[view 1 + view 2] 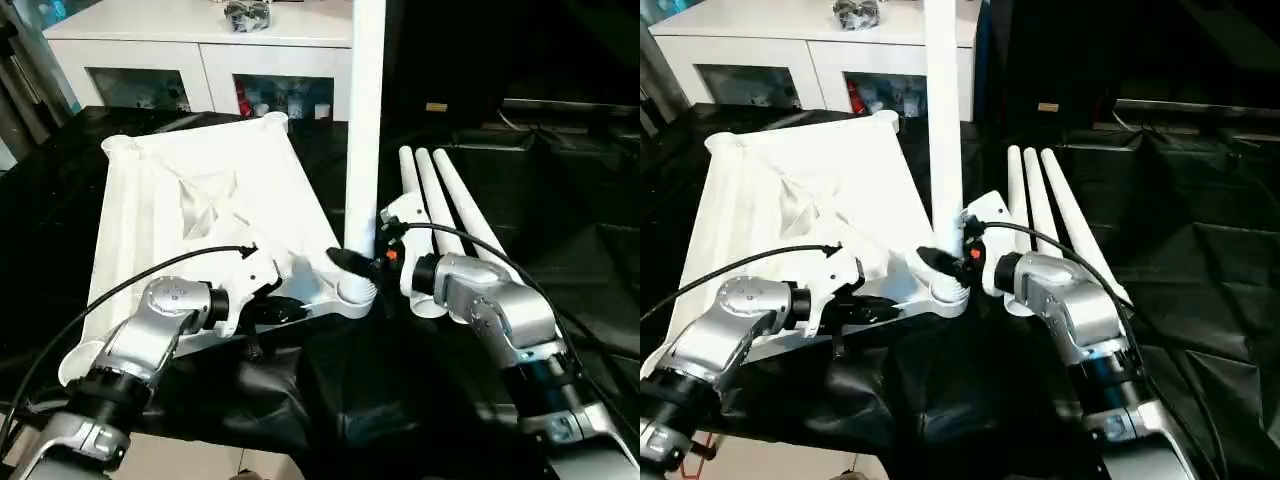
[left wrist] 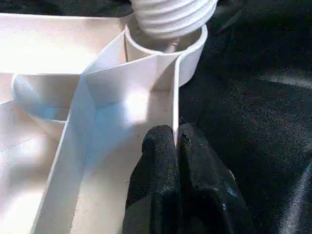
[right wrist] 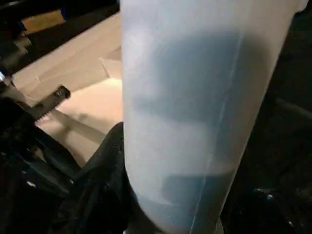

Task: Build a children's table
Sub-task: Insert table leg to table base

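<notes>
The white tabletop lies upside down on black cloth, ribbed underside up. One white leg stands upright in the near right corner socket; its threaded end sits in the socket's ring. My right gripper is shut on this leg just above the socket, with a black finger against the tube. My left gripper is shut on the tabletop's near rim beside that corner, pinching the thin wall between its fingertips. Three more legs lie side by side to the right.
A white cabinet with glass doors stands behind the tabletop, with a small object on top. Black cloth covers the work surface, creased at the right. Cables loop over both forearms.
</notes>
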Motion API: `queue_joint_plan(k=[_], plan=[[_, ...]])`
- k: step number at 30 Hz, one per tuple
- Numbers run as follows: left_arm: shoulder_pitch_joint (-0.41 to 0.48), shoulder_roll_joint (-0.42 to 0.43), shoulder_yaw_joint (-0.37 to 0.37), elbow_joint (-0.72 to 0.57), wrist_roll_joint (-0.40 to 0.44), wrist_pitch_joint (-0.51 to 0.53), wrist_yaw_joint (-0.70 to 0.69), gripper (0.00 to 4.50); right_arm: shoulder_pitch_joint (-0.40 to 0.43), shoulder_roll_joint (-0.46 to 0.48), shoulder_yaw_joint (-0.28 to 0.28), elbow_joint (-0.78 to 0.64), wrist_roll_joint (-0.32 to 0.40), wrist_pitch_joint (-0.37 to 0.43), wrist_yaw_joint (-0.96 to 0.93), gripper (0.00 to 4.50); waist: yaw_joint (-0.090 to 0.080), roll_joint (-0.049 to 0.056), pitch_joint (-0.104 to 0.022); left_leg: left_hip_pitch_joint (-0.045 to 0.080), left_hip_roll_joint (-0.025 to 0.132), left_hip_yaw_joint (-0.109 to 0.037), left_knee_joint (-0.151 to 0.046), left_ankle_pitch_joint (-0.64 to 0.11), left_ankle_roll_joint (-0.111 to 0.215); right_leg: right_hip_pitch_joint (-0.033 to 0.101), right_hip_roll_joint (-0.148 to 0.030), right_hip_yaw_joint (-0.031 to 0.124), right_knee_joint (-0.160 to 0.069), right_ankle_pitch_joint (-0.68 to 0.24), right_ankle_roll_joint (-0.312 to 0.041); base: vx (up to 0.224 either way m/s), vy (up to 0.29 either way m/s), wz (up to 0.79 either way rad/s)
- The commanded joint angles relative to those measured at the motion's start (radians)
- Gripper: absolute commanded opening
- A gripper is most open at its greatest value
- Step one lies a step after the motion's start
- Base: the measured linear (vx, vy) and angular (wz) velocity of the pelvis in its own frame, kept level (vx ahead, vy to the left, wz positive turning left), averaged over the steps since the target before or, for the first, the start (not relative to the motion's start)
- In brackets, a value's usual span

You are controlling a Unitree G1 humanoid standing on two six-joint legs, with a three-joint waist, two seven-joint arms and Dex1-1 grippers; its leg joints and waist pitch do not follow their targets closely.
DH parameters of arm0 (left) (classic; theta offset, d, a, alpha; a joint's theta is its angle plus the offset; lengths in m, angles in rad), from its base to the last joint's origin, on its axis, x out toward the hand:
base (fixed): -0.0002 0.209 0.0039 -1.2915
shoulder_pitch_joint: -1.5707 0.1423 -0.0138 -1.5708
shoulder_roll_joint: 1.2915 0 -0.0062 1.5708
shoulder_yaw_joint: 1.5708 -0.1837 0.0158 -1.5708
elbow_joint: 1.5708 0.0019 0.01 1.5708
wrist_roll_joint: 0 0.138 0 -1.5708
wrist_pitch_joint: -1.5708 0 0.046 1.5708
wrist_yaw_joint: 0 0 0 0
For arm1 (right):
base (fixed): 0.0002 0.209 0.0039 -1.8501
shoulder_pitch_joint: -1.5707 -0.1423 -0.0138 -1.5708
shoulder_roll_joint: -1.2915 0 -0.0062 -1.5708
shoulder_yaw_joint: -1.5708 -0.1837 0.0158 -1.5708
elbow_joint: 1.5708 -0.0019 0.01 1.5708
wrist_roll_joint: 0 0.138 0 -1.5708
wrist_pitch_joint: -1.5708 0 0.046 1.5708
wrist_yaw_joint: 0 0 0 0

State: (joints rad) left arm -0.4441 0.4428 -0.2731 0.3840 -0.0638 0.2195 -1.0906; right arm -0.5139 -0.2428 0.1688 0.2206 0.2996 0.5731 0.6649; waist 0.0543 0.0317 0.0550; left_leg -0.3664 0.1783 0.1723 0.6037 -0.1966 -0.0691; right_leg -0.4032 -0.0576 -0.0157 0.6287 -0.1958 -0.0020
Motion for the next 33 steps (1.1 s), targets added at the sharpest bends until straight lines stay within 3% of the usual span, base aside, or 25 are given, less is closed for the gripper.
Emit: queue_joint_plan(k=[1,9,14,17,18,19,21,29,30,33], plan=[[0.013,0.011,-0.028,0.058,0.033,0.023,-0.004,0.00,-0.026,0.008,0.013,0.021,-0.010,-0.029,0.012,1.91,0.002,-0.005,-0.069,0.005,0.033,-0.009,-0.067,-0.125,0.005,0.051,-0.065,0.034,-0.072,-0.117,-0.224,0.000,0.000,0.00],[-0.003,0.002,-0.028,0.101,0.033,-0.006,-0.011,0.00,-0.036,0.029,0.014,0.095,-0.026,-0.061,0.023,1.91,0.002,-0.001,-0.067,0.008,0.034,-0.010,-0.069,-0.160,-0.006,0.049,-0.066,0.035,-0.076,-0.165,-0.222,0.000,0.000,0.00],[-0.013,-0.007,-0.020,0.131,0.030,-0.023,-0.004,0.00,-0.006,0.041,-0.023,0.115,0.000,-0.096,0.021,1.91,0.001,-0.002,-0.065,0.009,0.035,-0.011,-0.072,-0.188,-0.011,0.048,-0.067,0.035,-0.080,-0.198,-0.217,0.000,0.000,0.00],[-0.016,-0.014,-0.007,0.139,0.027,-0.032,0.016,0.00,0.033,0.056,-0.076,0.138,0.042,-0.127,0.017,1.91,0.002,-0.002,-0.064,0.010,0.036,-0.011,-0.074,-0.204,-0.011,0.046,-0.069,0.036,-0.085,-0.230,-0.209,0.000,0.000,0.00],[-0.019,-0.017,-0.003,0.140,0.028,-0.034,0.026,0.00,0.044,0.061,-0.089,0.148,0.047,-0.141,0.020,1.91,0.004,0.007,-0.065,0.011,0.036,-0.013,-0.074,-0.210,-0.012,0.045,-0.069,0.035,-0.084,-0.235,-0.209,0.000,0.000,0.00],[-0.020,-0.018,-0.002,0.140,0.028,-0.034,0.029,0.00,0.047,0.063,-0.093,0.151,0.048,-0.145,0.021,1.91,0.002,0.001,-0.063,0.010,0.036,-0.012,-0.075,-0.223,-0.012,0.044,-0.069,0.035,-0.088,-0.248,-0.206,0.000,0.000,0.00],[-0.028,-0.025,0.005,0.129,0.026,-0.025,0.044,0.00,0.076,0.074,-0.113,0.177,0.052,-0.186,0.030,1.91,0.004,0.007,-0.065,0.011,0.037,-0.013,-0.076,-0.224,-0.013,0.044,-0.070,0.035,-0.086,-0.251,-0.207,0.000,0.000,0.00],[-0.045,-0.033,0.018,0.015,0.010,0.067,0.068,0.00,0.145,0.123,-0.186,0.279,0.068,-0.320,-0.003,1.91,0.002,0.012,-0.064,0.011,0.040,-0.017,-0.082,-0.265,-0.012,0.040,-0.070,0.033,-0.090,-0.273,-0.215,0.000,0.000,0.00],[-0.048,-0.032,0.020,0.003,0.008,0.078,0.070,0.00,0.151,0.127,-0.190,0.289,0.067,-0.336,-0.005,1.91,0.003,0.022,-0.064,0.011,0.040,-0.018,-0.083,-0.269,-0.014,0.040,-0.070,0.032,-0.089,-0.273,-0.216,0.000,0.000,0.00],[-0.060,-0.029,0.026,-0.022,0.009,0.102,0.079,0.00,0.178,0.139,-0.194,0.319,0.054,-0.408,-0.010,1.91,0.000,0.016,-0.066,0.007,0.038,-0.017,-0.082,-0.262,-0.010,0.044,-0.070,0.032,-0.089,-0.234,-0.225,0.000,0.000,0.00]])
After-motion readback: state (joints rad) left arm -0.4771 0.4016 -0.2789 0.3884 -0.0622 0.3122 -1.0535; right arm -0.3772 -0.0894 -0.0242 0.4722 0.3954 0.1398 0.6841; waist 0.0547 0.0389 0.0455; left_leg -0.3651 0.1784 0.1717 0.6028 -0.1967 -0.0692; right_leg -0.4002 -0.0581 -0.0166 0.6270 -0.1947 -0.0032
